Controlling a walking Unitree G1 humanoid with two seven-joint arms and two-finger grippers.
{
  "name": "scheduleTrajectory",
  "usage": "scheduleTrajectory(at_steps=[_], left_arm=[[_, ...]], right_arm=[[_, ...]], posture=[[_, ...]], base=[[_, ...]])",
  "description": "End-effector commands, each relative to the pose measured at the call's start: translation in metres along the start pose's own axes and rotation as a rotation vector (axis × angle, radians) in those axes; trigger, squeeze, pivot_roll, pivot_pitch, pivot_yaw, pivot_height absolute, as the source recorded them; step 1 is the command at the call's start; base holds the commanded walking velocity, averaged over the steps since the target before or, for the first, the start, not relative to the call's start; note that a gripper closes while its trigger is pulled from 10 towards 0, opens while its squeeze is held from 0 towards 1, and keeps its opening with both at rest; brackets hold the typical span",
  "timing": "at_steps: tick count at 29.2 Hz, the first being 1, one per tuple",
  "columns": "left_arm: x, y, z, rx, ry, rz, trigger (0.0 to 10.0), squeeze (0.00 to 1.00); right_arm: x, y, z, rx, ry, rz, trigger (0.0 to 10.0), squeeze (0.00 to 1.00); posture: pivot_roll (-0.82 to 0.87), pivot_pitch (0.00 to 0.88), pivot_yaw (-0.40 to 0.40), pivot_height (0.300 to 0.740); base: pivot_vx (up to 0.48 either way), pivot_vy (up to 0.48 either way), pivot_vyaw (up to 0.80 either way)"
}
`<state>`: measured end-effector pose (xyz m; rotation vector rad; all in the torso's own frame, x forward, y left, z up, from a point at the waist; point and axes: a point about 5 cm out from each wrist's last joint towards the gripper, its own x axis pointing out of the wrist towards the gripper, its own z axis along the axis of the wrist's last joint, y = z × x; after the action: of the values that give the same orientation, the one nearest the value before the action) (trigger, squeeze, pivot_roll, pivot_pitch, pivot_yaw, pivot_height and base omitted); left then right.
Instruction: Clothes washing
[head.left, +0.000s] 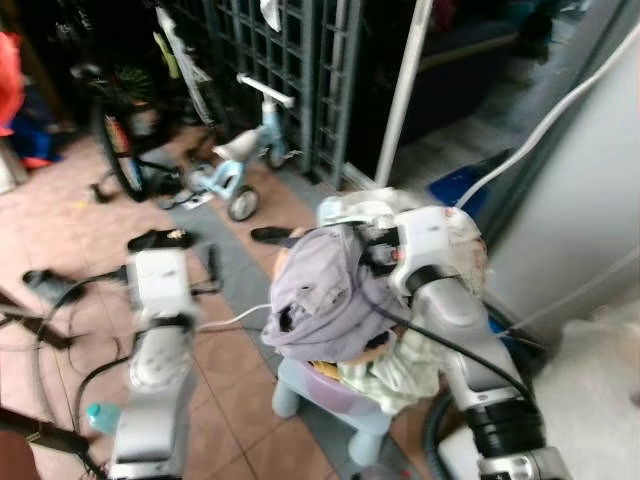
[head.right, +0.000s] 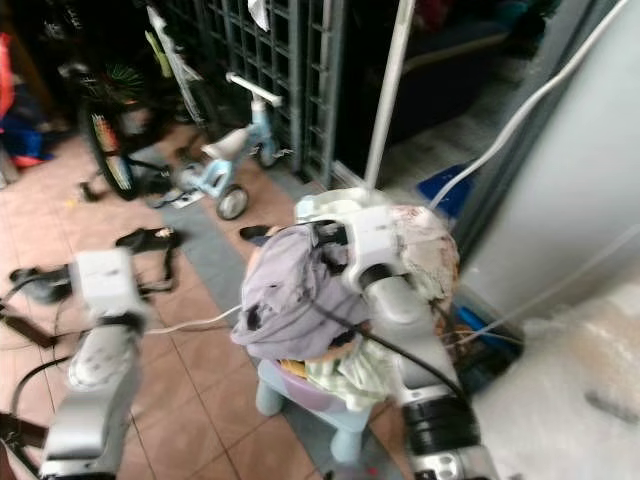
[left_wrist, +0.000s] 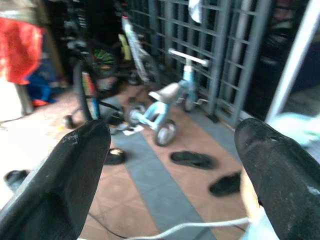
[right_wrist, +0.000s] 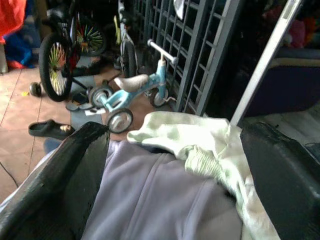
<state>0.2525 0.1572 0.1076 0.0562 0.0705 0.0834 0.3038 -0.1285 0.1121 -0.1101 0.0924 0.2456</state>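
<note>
Lavender-grey, crumpled fabric is the garment (head.left: 320, 290) heaped on top of a pile of pale green and white clothes (head.left: 395, 372), which rests in a small light-blue plastic stool-like basket (head.left: 320, 395) standing on the terracotta tiled floor (head.left: 60, 230); the right hand (right_wrist: 175, 165) sits directly over that garment, its two black fingers (right_wrist: 65, 180) spread wide to either side of the cloth and closed on nothing, with the pale green cloth (right_wrist: 195, 145) bunched just beyond; the left hand (left_wrist: 172, 165) is raised beside the pile on the robot's left, its fingers (left_wrist: 65, 175) likewise wide apart and holding nothing, above the floor where black sandals (left_wrist: 192, 160) lie on either side of a grey strip of tiles (left_wrist: 150, 180); farther off, a light-blue child's tricycle (head.left: 235, 165) stands before a dark metal grille (head.left: 290, 60), beside a black bicycle (head.left: 120, 140); a white hose (head.left: 545, 125) runs along the grey wall on the robot's right.
</note>
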Motion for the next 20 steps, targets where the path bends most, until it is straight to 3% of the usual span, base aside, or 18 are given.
scheduleTrajectory(at_steps=[1,8,15,20], left_arm=[[0.000,0.014,0.000,0.021,0.000,0.046,10.0,0.00],[-0.003,0.015,-0.003,0.024,0.024,0.061,10.0,0.00],[-0.008,0.018,-0.007,0.033,0.060,0.066,10.0,0.00],[-0.011,0.020,-0.007,0.036,0.071,0.070,10.0,0.00]], right_arm=[[0.005,0.015,0.011,-0.006,-0.043,0.053,10.0,0.00],[0.010,0.006,0.010,-0.070,-0.032,-0.035,10.0,0.00],[0.013,-0.029,0.006,-0.118,0.035,-0.268,10.0,0.00],[0.013,-0.037,0.000,-0.116,0.074,-0.304,10.0,0.00]], posture=[[-0.01,0.000,-0.018,0.740],[0.00,0.000,-0.026,0.740],[0.02,0.015,-0.039,0.740],[0.03,0.037,-0.047,0.740]], base=[[0.334,0.000,0.00],[0.075,0.000,0.00],[0.000,0.000,0.00],[0.000,0.000,-0.80]])
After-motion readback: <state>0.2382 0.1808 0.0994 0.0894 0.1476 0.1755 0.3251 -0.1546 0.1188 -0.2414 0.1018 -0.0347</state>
